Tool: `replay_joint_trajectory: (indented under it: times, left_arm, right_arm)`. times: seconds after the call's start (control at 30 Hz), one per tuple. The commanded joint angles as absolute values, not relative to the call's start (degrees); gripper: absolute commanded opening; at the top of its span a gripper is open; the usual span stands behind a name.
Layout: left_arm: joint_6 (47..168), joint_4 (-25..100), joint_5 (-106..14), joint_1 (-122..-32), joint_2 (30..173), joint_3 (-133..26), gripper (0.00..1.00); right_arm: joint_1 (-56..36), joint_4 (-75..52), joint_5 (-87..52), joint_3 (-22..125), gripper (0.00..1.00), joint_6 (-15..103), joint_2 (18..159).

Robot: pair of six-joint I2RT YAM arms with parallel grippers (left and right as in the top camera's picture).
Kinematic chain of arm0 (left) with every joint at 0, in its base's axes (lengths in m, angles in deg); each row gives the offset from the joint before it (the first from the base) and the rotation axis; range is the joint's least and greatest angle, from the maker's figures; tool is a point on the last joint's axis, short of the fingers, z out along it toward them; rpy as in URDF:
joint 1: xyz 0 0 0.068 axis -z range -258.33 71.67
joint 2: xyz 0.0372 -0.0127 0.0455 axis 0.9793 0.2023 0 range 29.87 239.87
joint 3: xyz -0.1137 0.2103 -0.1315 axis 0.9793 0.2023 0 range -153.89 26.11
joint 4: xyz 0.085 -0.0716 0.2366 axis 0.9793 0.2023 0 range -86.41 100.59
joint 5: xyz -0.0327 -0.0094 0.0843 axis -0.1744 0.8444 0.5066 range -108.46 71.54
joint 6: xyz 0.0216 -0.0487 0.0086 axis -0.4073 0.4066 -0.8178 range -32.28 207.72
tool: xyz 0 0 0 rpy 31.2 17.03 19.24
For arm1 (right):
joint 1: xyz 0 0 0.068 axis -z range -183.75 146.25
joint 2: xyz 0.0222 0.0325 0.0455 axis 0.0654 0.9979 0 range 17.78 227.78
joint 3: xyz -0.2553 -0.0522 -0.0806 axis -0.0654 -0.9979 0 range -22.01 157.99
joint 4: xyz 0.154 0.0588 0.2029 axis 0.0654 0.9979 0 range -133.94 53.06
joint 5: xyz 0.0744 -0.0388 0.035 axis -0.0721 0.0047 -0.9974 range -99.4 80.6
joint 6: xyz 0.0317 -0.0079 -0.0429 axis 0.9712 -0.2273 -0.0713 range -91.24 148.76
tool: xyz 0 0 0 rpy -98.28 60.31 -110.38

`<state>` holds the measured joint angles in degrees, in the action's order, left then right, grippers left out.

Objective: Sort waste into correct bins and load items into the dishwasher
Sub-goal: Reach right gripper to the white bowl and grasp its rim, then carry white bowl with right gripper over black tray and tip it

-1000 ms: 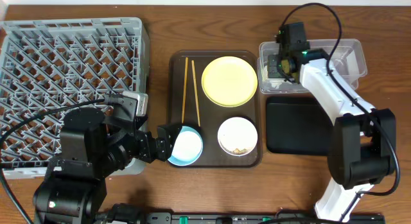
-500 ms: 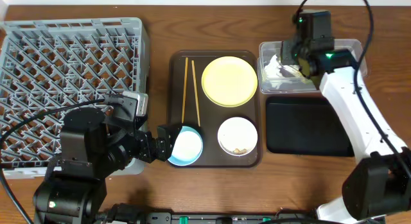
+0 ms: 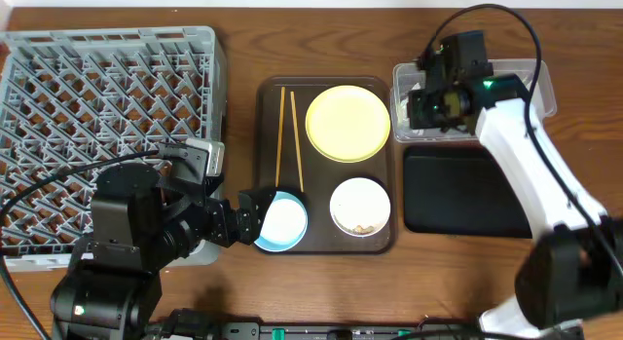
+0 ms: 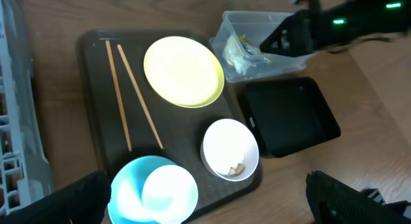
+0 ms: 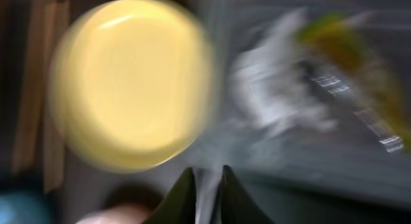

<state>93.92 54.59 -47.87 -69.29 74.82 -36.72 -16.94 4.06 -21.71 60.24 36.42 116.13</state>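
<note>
The dark brown tray holds two chopsticks, the yellow plate, the white bowl with food scraps in it, and the light-blue bowl. My left gripper is open, its fingers wide apart; it is just left of the light-blue bowl and holds nothing. My right gripper hovers over the left end of the clear tub, jaws close together and empty. The tissue and the green-and-orange wrapper lie in the tub. The right wrist view is blurred.
The grey dish rack fills the left side of the table, with my left arm over its front right corner. The black tray lies just in front of the clear tub, right of the brown tray.
My right wrist swung to the right over the clear tub and has come back to its left end. The left arm and the dishes have not moved.
</note>
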Motion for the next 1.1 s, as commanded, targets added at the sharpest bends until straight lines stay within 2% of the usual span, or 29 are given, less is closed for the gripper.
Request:
replay_joint_trajectory:
  times: [0.0, 0.07, 0.17, 0.37, 0.57, 0.83, 0.97, 1.07]
  left_arm:
    - [94.23, 54.59, -47.60, -69.58, 74.78, -37.77, 0.98]
    - [94.25, 54.59, -47.60, -69.58, 74.78, -37.77, 0.98]
    - [94.23, 54.59, -47.60, -69.58, 74.78, -37.77, 0.98]
    - [94.23, 54.59, -47.58, -69.58, 74.78, -37.77, 0.98]
    - [94.23, 54.59, -47.60, -69.58, 74.78, -37.77, 0.98]
    - [94.23, 54.59, -47.58, -69.58, 74.78, -37.77, 0.98]
    - [94.25, 54.59, -47.58, -69.58, 74.78, -37.77, 0.98]
    - [94.23, 54.59, -47.60, -69.58, 74.78, -37.77, 0.98]
  right_arm:
    - [-22.01, 8.87, -28.07, 60.90, 0.23, 36.51, 110.82]
    - [-25.90, 13.38, -27.99, 60.88, 0.35, 38.01, 110.47]
    - [-32.37, 16.33, -25.76, 58.95, 0.42, 43.17, 110.88]
    - [-44.81, 10.60, -12.29, 51.04, 0.44, 57.44, 112.94]
    - [-49.05, 1.38, -7.51, 46.82, 0.43, 61.58, 117.14]
    - [-49.58, -1.23, -9.93, 46.10, 0.24, 63.67, 124.11]
    - [-49.71, -0.77, -11.07, 46.10, 0.02, 63.65, 125.42]
    - [-49.68, -0.42, -10.94, 46.15, 0.01, 63.65, 124.92]
